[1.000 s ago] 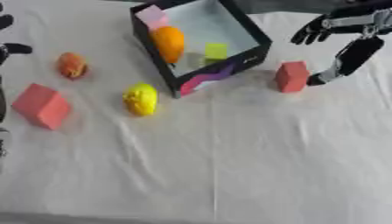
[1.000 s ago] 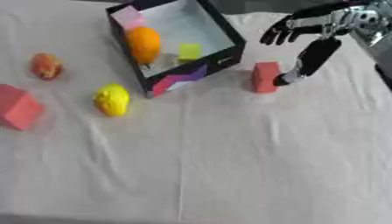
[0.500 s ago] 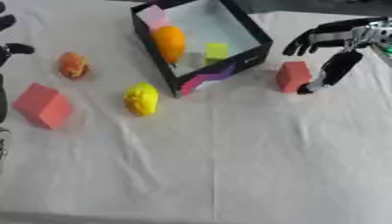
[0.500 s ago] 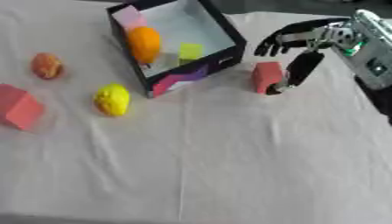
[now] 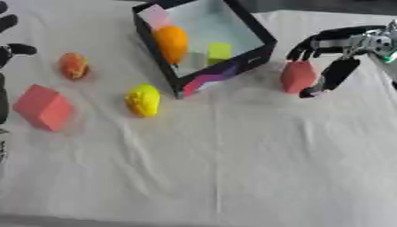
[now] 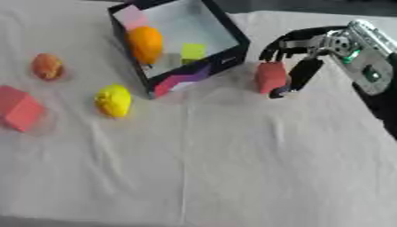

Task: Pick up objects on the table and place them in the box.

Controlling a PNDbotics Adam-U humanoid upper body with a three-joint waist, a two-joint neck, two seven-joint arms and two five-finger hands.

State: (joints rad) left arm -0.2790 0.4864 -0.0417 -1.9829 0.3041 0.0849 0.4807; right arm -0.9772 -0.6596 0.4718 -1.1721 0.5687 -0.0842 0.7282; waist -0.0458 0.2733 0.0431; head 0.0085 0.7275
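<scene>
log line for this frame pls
phase: reaching | right hand: open, around small red block beside box | left hand: idle at left edge | block not lifted

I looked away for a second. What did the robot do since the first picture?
The right robot hand moved in toward the red block beside the box, and its thumb and fingers now sit close around the block, which rests on the table where it was. Nothing has been lifted. The lemon, the peach, the big red block and the things in the box stayed put.
</scene>
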